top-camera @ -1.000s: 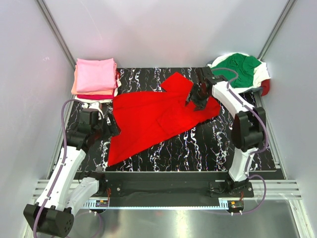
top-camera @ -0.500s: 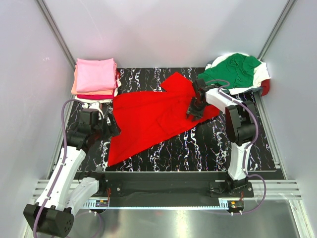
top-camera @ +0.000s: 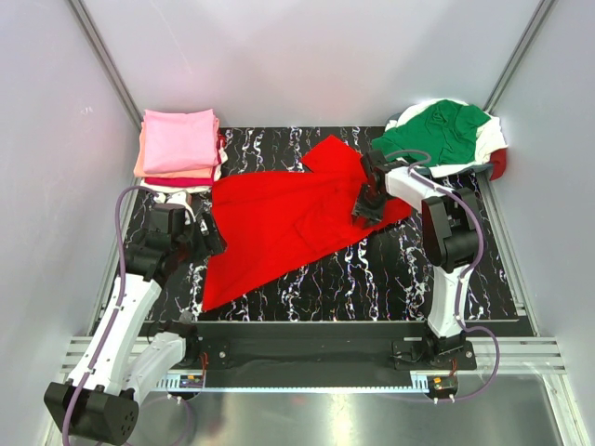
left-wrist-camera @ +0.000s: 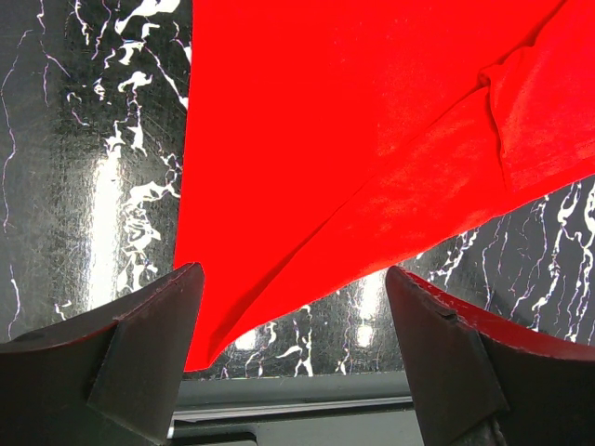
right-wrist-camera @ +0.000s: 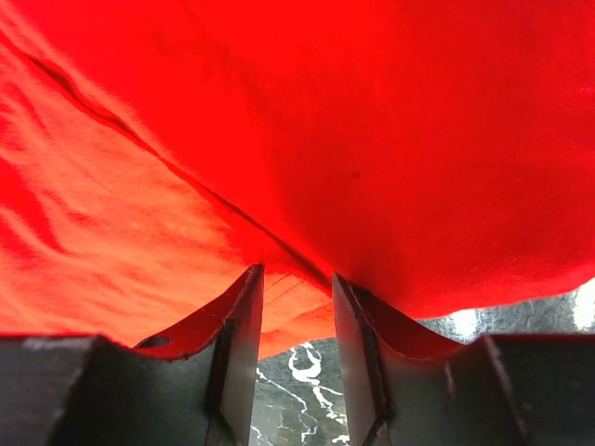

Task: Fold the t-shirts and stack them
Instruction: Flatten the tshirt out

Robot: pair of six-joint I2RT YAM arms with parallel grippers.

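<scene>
A bright red t-shirt [top-camera: 279,218] lies spread out and crumpled on the black marbled table [top-camera: 390,269]. My right gripper [top-camera: 364,206] is down on its right part. In the right wrist view its jaws [right-wrist-camera: 297,274] stand a narrow gap apart, tips against a fold of the red cloth [right-wrist-camera: 325,111], with the hem and table showing between them. My left gripper [top-camera: 209,240] is open at the shirt's left edge. In the left wrist view [left-wrist-camera: 293,279] the shirt's lower corner [left-wrist-camera: 353,121] lies between the wide-open fingers, untouched.
A folded stack with a pink shirt [top-camera: 178,139] on top stands at the back left. A loose heap with a green shirt [top-camera: 446,130] over white cloth [top-camera: 490,139] lies at the back right. Grey walls enclose the table.
My right gripper has moved toward me and down onto the right part of the red shirt. The left arm has not moved.
</scene>
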